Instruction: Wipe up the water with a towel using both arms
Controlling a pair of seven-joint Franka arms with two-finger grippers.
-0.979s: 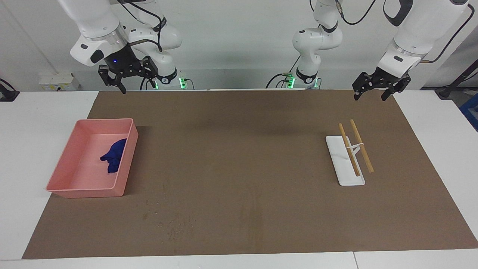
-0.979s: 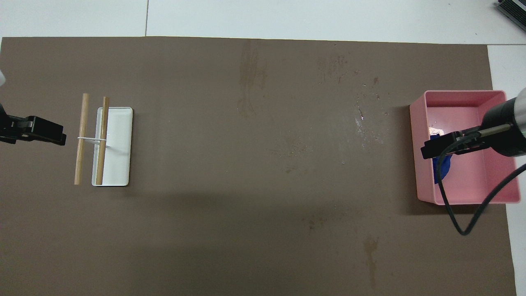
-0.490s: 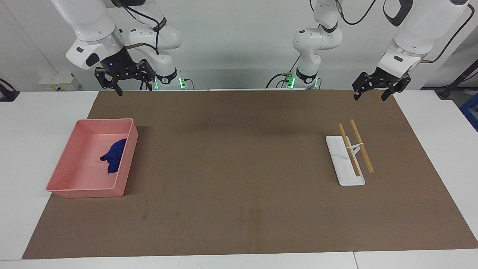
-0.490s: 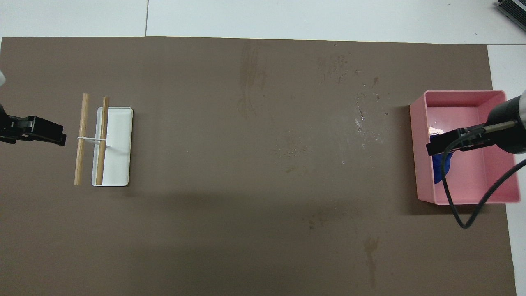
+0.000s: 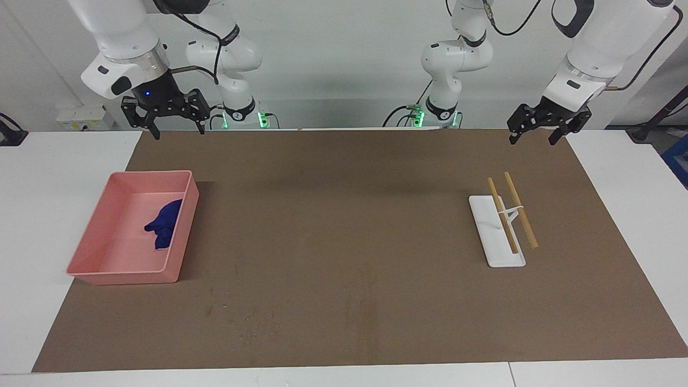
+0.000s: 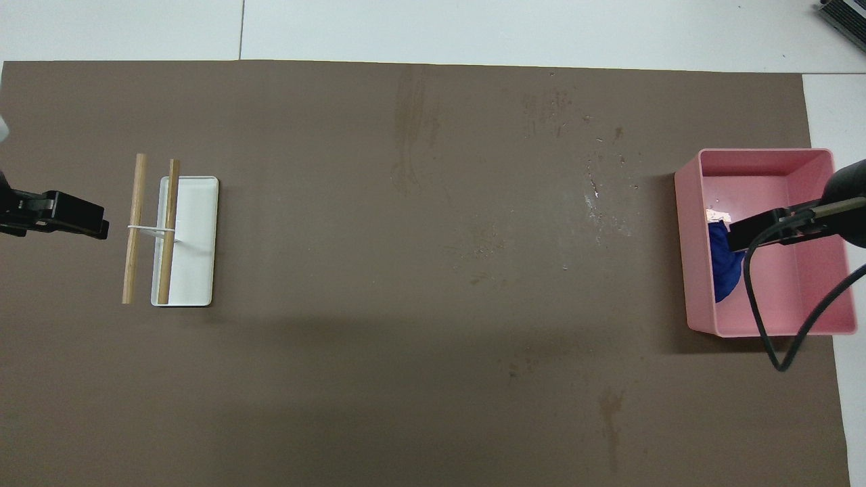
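Brown matting [image 5: 349, 215] is covering a white table [image 5: 48, 177] before a pale wall. Crumpled blue towel [image 5: 164, 223] is lying in the pink bin [image 5: 121, 277], running lengthwise along the bin's inner wall. Water [image 6: 599, 196] is glistening beside the bin. Both right gripper [image 5: 174, 126] and left gripper [image 5: 535, 137] are hanging spread, holding nothing.

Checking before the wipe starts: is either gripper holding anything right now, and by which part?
Nothing is held. The right gripper and left gripper are both open in the air; the blue towel lies in the pink bin.
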